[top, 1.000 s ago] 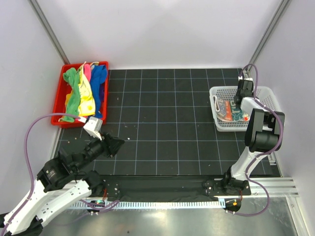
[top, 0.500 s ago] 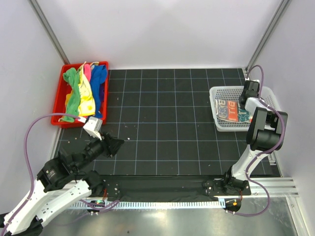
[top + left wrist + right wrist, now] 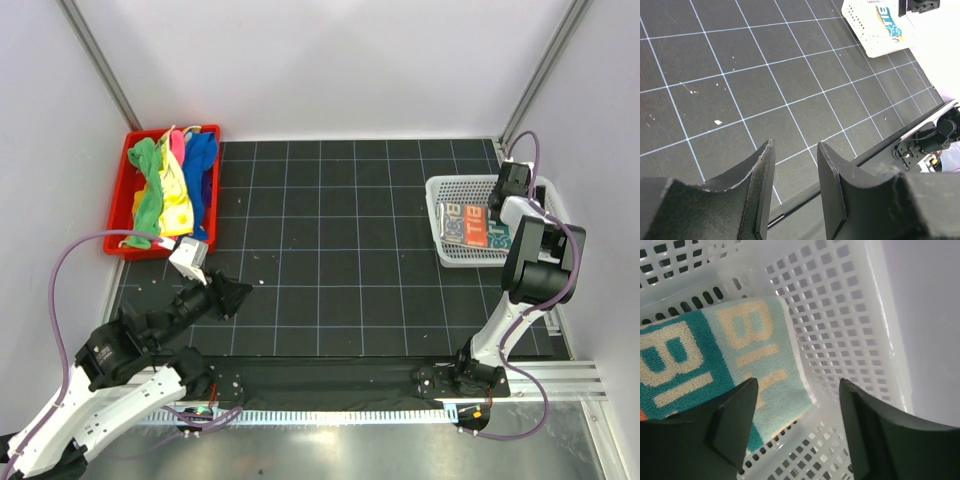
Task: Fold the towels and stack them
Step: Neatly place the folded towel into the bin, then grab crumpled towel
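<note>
A folded towel with printed letters (image 3: 470,225) (image 3: 715,360) lies flat in the white mesh basket (image 3: 445,250) at the right. My right gripper (image 3: 512,182) (image 3: 799,390) hangs open over the basket's far right corner, nothing between its fingers, the towel's edge just below them. Green, yellow, pink and blue towels (image 3: 170,190) lie crumpled in the red bin (image 3: 125,195) at the far left. My left gripper (image 3: 235,295) (image 3: 794,150) hovers open and empty over the black grid mat, near the front left.
The black grid mat (image 3: 340,260) covers the table between bin and basket. A metal rail (image 3: 350,412) runs along the near edge by the arm bases. White walls close in the back and both sides.
The right gripper has opened and let go of the lettered towel, which now lies flat in the basket; it also drew back toward the basket's far right corner. The left arm has not moved.
</note>
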`<state>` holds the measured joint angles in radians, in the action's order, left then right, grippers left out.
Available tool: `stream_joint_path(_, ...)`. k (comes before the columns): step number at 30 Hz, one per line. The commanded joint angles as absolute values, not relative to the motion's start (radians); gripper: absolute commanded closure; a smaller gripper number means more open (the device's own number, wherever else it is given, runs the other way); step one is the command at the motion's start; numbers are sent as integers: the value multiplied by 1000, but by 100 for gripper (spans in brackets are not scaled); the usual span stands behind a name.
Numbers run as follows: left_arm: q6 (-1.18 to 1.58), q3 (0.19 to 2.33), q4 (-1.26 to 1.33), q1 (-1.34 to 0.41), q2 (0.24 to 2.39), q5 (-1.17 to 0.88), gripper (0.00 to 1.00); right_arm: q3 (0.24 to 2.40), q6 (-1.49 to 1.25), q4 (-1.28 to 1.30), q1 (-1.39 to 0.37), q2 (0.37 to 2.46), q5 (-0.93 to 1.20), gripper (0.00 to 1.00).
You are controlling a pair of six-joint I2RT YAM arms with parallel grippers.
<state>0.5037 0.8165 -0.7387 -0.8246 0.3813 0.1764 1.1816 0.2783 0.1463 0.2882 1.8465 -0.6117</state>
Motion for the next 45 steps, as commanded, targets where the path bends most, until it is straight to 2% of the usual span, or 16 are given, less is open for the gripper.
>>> stream_joint_path(1,488,813,-736,-830,385,190,57,1255,235,146,295,1813,-666,25)
stream_joint_path(3,489,815,-735,-830,385,190,55,1276,168,152,295,1790,-669,20)
stream_joint_path(10,497,811,-739,-831,397,236,52,1327,-78,201,262,1581,-661,16)
stream_joint_path(13,508,813,-747,-831,397,279,49,1292,-164,209,187,1476,-679,13)
stream_joint_path(17,535,813,-768,-838,399,363,46,1212,-250,244,8,1358,-721,13)
stream_joint_path(21,555,828,-791,-839,465,439,45,1125,-307,287,-248,1289,-683,12)
stream_joint_path(25,574,899,-805,-835,639,561,42,1063,-347,288,-438,1293,-628,11)
stream_joint_path(28,574,978,-770,-790,775,577,40,1060,-365,293,-521,1327,-566,12)
stream_joint_path(34,546,1130,-661,-438,1027,332,40,1031,-344,252,-531,1322,-400,11)
stream_joint_path(41,594,1267,-476,30,1330,200,47,982,-361,235,-531,1252,-270,11)
stream_joint_path(45,664,1363,-388,147,1538,187,53,991,-356,265,-531,1250,-241,11)
